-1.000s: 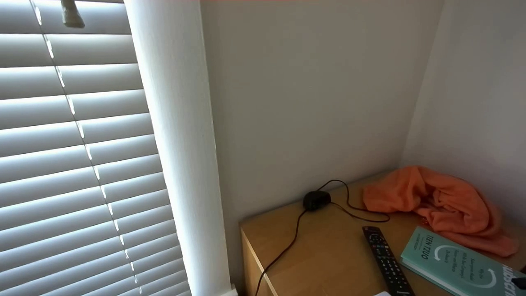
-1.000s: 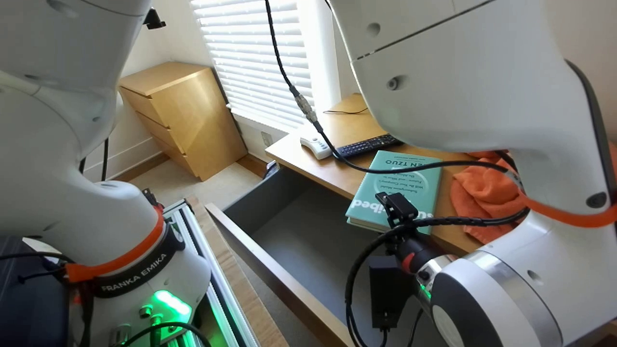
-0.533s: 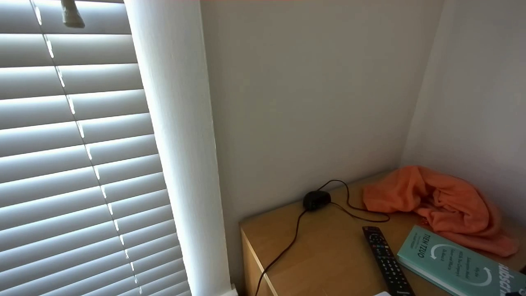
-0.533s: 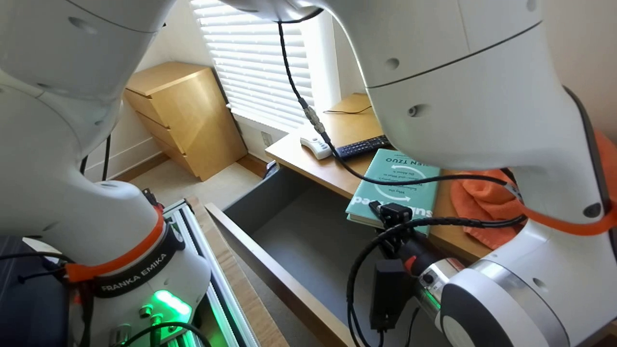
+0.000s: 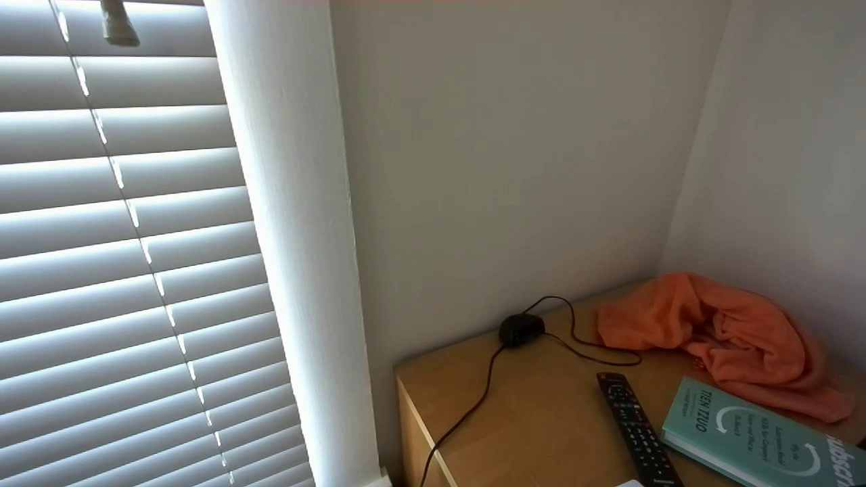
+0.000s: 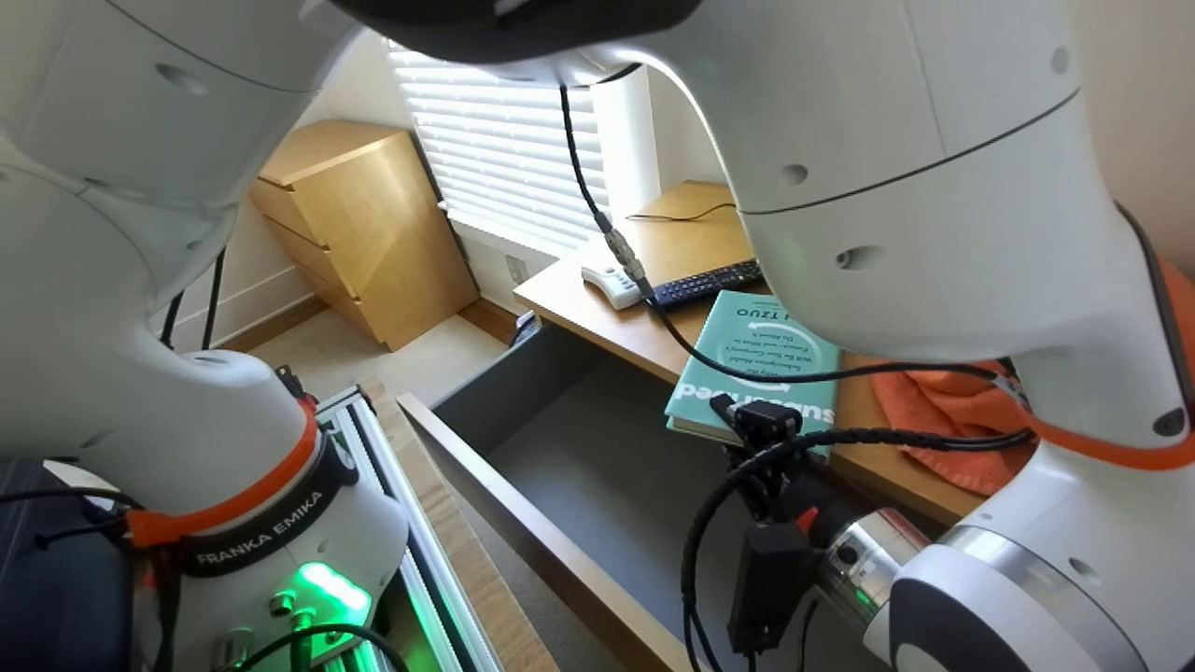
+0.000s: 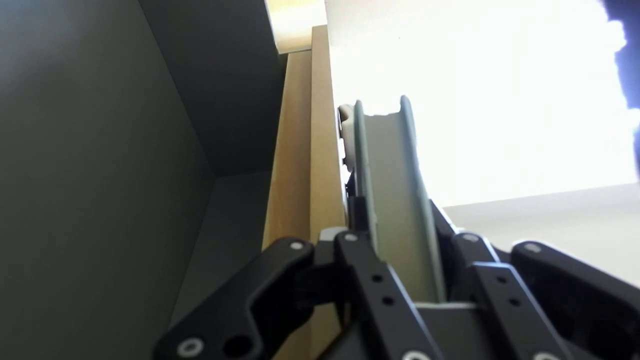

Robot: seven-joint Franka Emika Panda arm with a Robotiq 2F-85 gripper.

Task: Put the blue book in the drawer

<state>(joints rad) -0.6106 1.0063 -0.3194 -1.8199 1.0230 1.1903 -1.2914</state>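
Two fingers (image 7: pixel 360 255) flank the book (image 6: pixel 747 341), and it's on the move: over the last half second it has slid a little down and towards the right edge in an exterior view, while the remote (image 5: pixel 636 426) and towel (image 5: pixel 751 345) there haven't budged. It shifts as you shift, so this looks like a real hold. Your claw (image 7: pixel 400 215), low in the wrist frame and right of centre, has its jaws parted only by the book's thickness, one against each cover at the near end. It has sunk slightly, too, right of centre in an exterior view, where the drawer (image 6: pixel 569 467) stands pulled out. That matters: the book's near end juts past the edge of the dresser (image 6: pixel 691 247) over the drawer; its far end is above the dresser top, and whether it touches the wood I can't tell. So you're past the pick and into the carry, I'd judge, with the drop still to do. Next, draw it back until the far end clears the edge, then lower it flat. Watch for droop: held by one end, the book may swivel in your fingers once nothing bears it.
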